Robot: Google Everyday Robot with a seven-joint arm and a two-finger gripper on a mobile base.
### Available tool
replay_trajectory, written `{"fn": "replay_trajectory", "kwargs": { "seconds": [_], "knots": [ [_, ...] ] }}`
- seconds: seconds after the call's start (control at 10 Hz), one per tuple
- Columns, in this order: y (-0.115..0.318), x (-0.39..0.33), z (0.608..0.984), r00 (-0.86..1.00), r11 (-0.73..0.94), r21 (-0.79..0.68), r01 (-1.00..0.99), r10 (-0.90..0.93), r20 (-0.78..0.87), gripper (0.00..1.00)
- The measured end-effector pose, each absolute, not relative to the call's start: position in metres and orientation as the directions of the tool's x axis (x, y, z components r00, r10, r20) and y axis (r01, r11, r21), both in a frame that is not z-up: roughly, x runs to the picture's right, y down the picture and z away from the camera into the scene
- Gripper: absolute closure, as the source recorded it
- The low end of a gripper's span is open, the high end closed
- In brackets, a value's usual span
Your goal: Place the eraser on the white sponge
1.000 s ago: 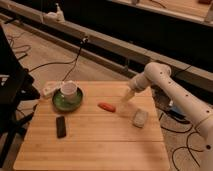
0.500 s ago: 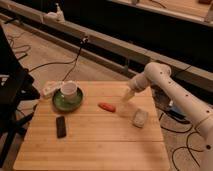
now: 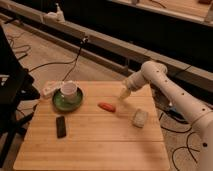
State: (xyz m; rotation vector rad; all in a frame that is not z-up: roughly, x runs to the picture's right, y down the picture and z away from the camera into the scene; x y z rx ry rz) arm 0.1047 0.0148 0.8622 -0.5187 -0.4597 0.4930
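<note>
The black eraser [image 3: 60,126] lies flat on the wooden table [image 3: 95,145] at its left side, below the green plate. The off-white sponge [image 3: 139,117] sits on the table's right side. My gripper [image 3: 123,94] hangs at the end of the white arm [image 3: 170,90] above the table's far right part, up and left of the sponge and just right of the orange-red oblong thing. It is far from the eraser and nothing shows in it.
A white cup [image 3: 69,90] stands on a green plate [image 3: 59,101] at the table's far left. An orange-red oblong thing [image 3: 106,106] lies mid-table. Cables run over the floor behind the table. A dark object [image 3: 12,85] stands at the left.
</note>
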Motion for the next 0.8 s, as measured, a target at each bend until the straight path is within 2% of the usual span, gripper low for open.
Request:
{"fn": "replay_trajectory", "kwargs": {
  "seconds": [0.5,0.8],
  "knots": [
    [0.007,0.018,0.831,0.804,0.848,-0.521,-0.094,0.373,0.462,0.26],
    [0.02,-0.037,0.809,0.77,0.861,-0.506,0.063,0.281,0.574,0.26]
  ]
}}
